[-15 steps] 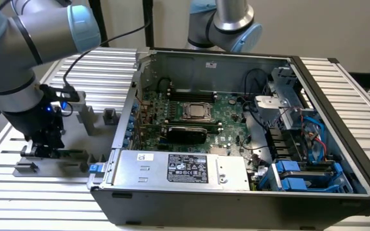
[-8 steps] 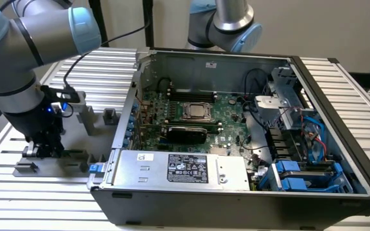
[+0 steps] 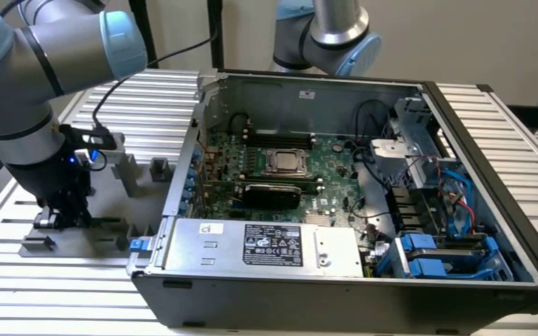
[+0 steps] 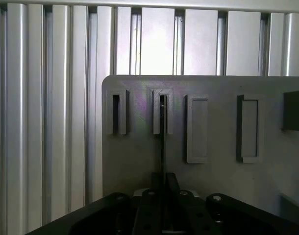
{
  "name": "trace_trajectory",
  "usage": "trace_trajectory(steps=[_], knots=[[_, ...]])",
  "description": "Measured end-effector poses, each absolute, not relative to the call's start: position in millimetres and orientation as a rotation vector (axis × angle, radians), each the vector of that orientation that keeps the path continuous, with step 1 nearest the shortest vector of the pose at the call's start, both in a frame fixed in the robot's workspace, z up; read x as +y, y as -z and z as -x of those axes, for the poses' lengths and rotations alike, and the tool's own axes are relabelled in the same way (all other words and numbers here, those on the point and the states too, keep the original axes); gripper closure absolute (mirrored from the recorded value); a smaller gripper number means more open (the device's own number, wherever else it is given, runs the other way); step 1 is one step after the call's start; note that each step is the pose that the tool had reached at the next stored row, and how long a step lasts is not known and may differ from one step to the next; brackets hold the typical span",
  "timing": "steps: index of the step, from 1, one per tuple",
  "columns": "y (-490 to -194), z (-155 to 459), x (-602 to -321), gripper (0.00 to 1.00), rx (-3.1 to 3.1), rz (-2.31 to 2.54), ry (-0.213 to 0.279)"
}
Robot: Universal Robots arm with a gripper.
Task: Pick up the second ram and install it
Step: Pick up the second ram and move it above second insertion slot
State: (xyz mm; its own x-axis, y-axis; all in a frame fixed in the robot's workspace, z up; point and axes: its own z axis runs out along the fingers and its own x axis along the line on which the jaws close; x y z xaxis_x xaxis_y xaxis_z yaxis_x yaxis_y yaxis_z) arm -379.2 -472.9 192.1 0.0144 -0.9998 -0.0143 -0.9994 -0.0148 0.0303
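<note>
In the wrist view the second ram (image 4: pixel 162 142) is seen edge-on as a thin dark line. It stands in a narrow slot (image 4: pixel 162 111) of the grey holder plate (image 4: pixel 223 176) and runs down between my fingers. My gripper (image 4: pixel 162 183) is shut on it. In the exterior view my gripper (image 3: pixel 64 215) reaches straight down onto the grey holder (image 3: pixel 82 234) at the exterior view's left, outside the open computer case (image 3: pixel 204 280). The green motherboard (image 3: pixel 339 171) lies inside the case, with long dark memory slots (image 3: pixel 279 133) behind the processor (image 3: pixel 286 162).
An empty narrow slot (image 4: pixel 119 112) sits beside the ram's slot, and two wider grey pockets (image 4: pixel 197 128) lie further along. The silver power supply (image 3: pixel 260 245) and blue drive cages (image 3: pixel 437 255) fill the case's near side. A second arm (image 3: pixel 335 35) stands behind the case.
</note>
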Motion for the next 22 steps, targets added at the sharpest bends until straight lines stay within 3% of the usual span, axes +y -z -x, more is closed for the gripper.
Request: trace_trajectory(steps=[5, 22], knots=[[-192.1, 379.1, -472.9, 0.86, -2.198, -2.228, 0.049], [-199.4, 379.2, -472.9, 0.86, -2.224, -2.201, 0.048]])
